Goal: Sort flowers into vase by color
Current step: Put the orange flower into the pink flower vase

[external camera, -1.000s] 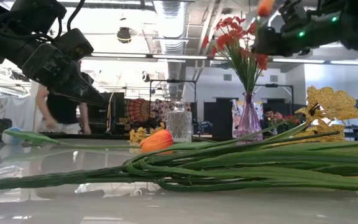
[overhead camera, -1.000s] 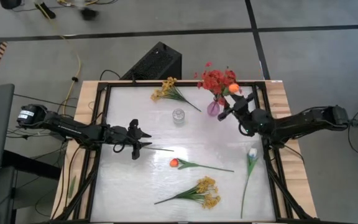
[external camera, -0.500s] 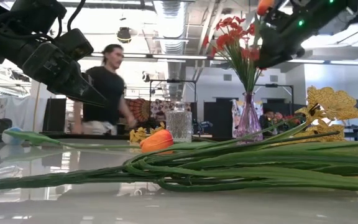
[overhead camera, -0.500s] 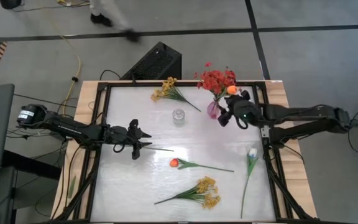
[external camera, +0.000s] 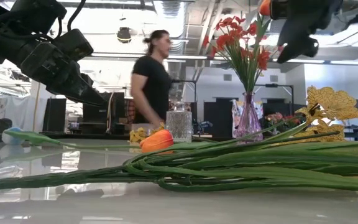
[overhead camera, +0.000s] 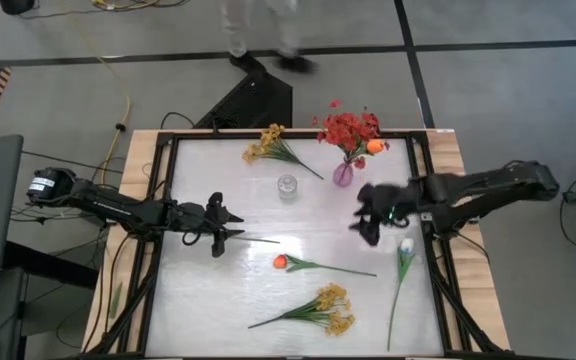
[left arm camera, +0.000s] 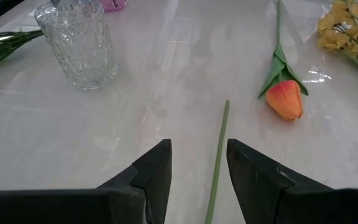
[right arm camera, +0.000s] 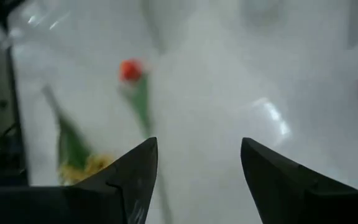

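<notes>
Artificial green-stemmed flowers lie scattered across a glossy white table (overhead camera: 318,215) framed by a black rail. A pink glass vase (overhead camera: 343,175) near the far edge holds a red blossom spray (overhead camera: 344,128) and an orange tulip (overhead camera: 374,146). Just beside it to the left stands a clear cut-glass vase (overhead camera: 287,187). A yellow blossom spray (overhead camera: 268,143) lies by the far edge, another yellow spray (overhead camera: 323,308) near the front. A second orange tulip (overhead camera: 284,262) lies at the centre, a white tulip (overhead camera: 405,246) along the right rail.

The right gripper (overhead camera: 366,222) hovers over bare tabletop between the pink vase and the white tulip, fingers spread and holding nothing. The left gripper (overhead camera: 218,236) waits at mid-left, its part-open jaws either side of a loose green stem (left arm camera: 218,155); whether they grip it cannot be told. A person (external camera: 149,84) walks past behind the table.
</notes>
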Controlling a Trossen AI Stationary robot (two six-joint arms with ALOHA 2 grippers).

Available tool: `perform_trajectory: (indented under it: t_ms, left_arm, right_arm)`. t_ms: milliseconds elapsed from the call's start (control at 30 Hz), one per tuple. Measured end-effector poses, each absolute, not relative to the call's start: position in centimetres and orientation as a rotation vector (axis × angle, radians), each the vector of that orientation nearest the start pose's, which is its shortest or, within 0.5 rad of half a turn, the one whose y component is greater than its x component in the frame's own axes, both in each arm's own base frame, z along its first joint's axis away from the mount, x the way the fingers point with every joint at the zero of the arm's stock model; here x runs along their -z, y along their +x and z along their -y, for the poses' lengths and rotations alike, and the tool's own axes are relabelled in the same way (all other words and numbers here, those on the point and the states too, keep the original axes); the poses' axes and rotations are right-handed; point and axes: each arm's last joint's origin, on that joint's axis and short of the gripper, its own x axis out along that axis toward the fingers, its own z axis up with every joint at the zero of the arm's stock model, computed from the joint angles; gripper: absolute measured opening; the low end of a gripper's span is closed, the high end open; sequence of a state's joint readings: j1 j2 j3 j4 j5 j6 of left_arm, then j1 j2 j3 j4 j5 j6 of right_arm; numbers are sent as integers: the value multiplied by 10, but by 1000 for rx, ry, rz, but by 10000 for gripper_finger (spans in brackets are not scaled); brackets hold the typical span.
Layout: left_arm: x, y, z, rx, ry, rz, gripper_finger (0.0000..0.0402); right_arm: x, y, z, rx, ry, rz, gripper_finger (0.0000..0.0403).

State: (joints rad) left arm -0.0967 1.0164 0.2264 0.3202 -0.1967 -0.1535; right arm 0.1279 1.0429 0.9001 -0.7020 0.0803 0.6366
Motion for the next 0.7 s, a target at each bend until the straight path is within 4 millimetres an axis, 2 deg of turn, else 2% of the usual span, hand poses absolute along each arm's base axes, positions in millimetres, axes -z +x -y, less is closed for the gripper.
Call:
perform_trajectory:
  t_ms: [200,300,533,700]
  left_arm:
    - [-153,182,12,-133,-84,-448,143]
    - [-153,182,12,-132,-85,-447,143]
    - [-154,182,12,-133,-94,-445,143]
    - [-154,182,12,-133,-97,-445,143]
  right_arm:
    - [-256,233,-81,72,438,-864,254]
    - [-234,253,-99,66,403,-870,254]
    - [-173,289,-109,122,332,-990,253]
    - [-153,308,-110,155,251,-1101,253]
